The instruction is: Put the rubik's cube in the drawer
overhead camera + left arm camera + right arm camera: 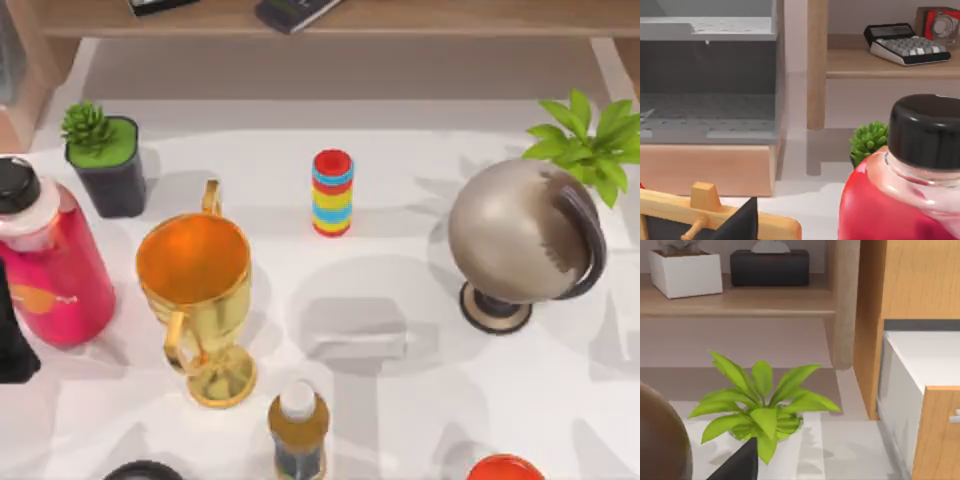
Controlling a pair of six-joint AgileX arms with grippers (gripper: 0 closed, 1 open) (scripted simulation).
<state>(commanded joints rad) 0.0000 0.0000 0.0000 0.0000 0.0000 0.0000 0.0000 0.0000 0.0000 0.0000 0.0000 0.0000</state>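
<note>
The rubik's cube is out of view. A wood-fronted drawer (940, 435) with a small metal handle juts from the wooden cabinet in the right wrist view, past the leafy plant. In the left wrist view a grey-walled compartment (710, 100) sits over a wooden front. A dark part of my left arm (12, 345) sits at the table's left edge beside the pink bottle (50, 265). One dark fingertip of my left gripper (742, 222) pokes into its wrist view. My right gripper (737, 465) likewise shows one dark fingertip.
On the table stand a gold trophy cup (197, 300), a small potted plant (105, 155), a stack of coloured rings (332, 193), a globe (520, 240), a leafy plant (590, 140) and a brown bottle (298, 430). A shelf (400, 18) runs along the back.
</note>
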